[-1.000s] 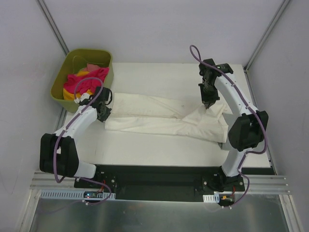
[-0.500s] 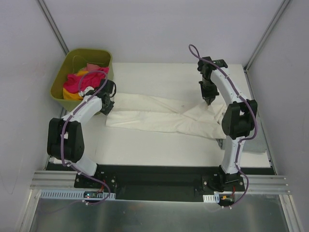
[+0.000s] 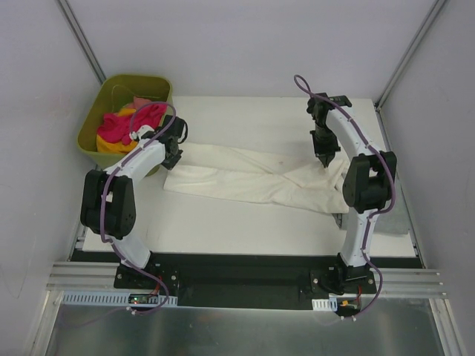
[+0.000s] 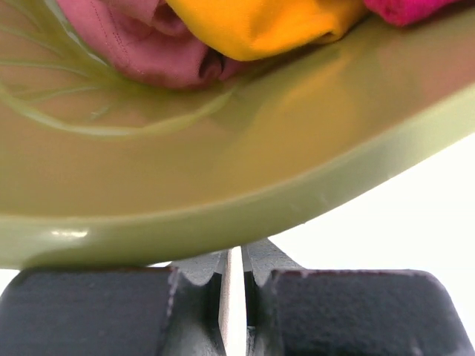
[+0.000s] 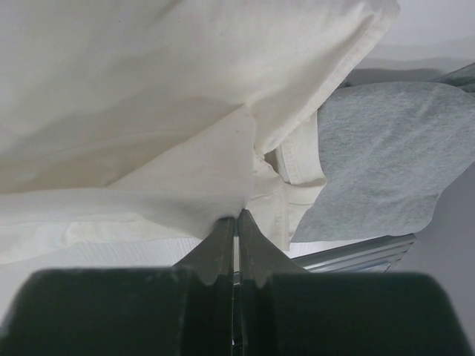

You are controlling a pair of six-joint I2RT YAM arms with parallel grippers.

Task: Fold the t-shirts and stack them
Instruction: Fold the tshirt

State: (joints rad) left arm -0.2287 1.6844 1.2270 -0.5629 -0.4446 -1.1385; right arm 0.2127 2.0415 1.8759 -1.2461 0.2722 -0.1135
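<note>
**Cream-white t-shirt pinched at its right end, both claws pressed together**

The cream-white t-shirt (image 3: 252, 178) is spread lengthwise across the table (image 3: 245, 119), bunched into long folds. At its right end the cloth is drawn up into a peak, and this peak is pinched between the closed fingers of the right gripper (image 5: 237, 222). A grey t-shirt (image 5: 378, 156) is seen just beyond that same end, partly covered by the cream-white hem.

At the left end of the cream-white t-shirt the left gripper (image 3: 172, 156) is held low, its fingers pressed together. In the left wrist view only a thin white sliver is seen between them. Whether that sliver is cloth cannot be told.

Just past the cream-white t-shirt's left end stands the olive-green tub (image 3: 90, 130), its wall filling most of the left wrist view. Inside it a bright pink t-shirt (image 3: 132, 126), a yellow t-shirt (image 4: 260, 26) and a dusky pink t-shirt (image 4: 148, 52) are heaped together unfolded, all apart from the cream-white t-shirt.
</note>
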